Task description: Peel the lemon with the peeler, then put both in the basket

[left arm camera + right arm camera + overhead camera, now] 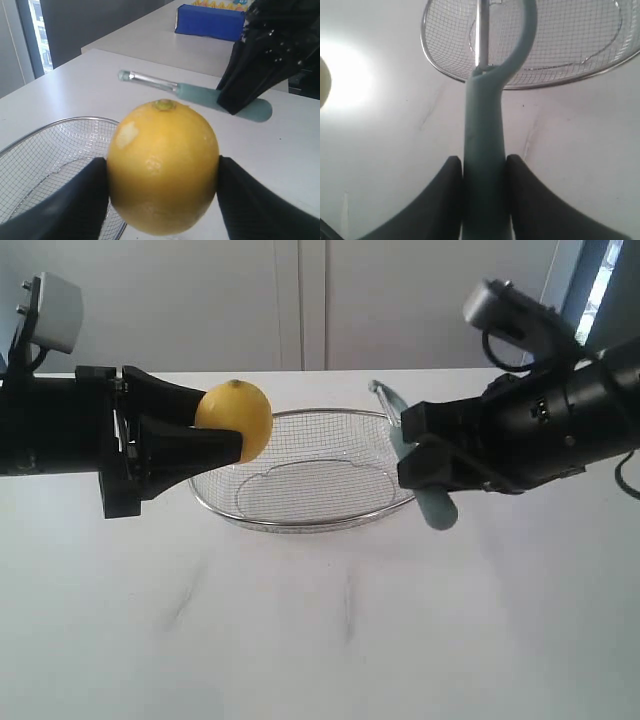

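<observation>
My left gripper [232, 435] is shut on the yellow lemon [235, 419], holding it in the air above the left rim of the wire-mesh basket [300, 523]. In the left wrist view the lemon [162, 167] sits between both black fingers [70, 207], nub up, with a small pale patch on its skin. My right gripper [412, 455] is shut on the teal handle of the peeler [425, 495], whose metal head points up and left over the basket's right rim. The right wrist view shows the peeler [484, 145] clamped between the pads, its looped head over the basket [445, 72].
White tabletop [320, 640] spreads in front of the basket. A blue box [207, 21] stands on another table far behind, seen only in the left wrist view. A white wall panel lies behind the table.
</observation>
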Controlling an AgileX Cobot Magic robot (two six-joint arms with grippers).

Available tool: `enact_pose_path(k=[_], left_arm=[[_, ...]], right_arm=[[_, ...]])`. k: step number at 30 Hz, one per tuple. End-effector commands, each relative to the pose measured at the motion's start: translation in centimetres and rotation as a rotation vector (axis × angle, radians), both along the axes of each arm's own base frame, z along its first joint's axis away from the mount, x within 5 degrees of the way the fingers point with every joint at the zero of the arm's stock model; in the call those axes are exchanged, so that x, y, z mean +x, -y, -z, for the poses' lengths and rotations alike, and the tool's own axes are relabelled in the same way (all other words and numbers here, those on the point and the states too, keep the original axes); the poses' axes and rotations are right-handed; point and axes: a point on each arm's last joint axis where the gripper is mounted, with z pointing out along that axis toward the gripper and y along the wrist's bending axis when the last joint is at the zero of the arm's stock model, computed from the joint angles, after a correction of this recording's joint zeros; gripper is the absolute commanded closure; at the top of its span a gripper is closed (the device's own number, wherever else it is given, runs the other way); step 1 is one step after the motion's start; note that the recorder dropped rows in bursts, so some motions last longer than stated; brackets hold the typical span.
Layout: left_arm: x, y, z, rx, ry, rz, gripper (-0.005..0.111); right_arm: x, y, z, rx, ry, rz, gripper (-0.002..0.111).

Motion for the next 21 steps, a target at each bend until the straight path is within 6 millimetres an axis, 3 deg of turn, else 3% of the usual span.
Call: enact_pose_path(k=[1, 11, 21], left_arm=[[-0.1, 0.0, -0.3, -0.024, 0.004, 0.009, 0.107], [-0.1, 0.0, -0.3, -0.024, 0.004, 0.009, 0.107], [-0.1, 0.0, -0.3, -0.024, 0.004, 0.009, 0.107]], right_arm=[[1.0, -0.4, 1.7, 0.035, -0.099, 0.020, 0.108], [0.7, -3.5, 2.8, 0.116, -0.136, -0.109, 0.108], [0.5, -4.8, 3.0, 0.172, -0.161, -0.140, 0.108]])
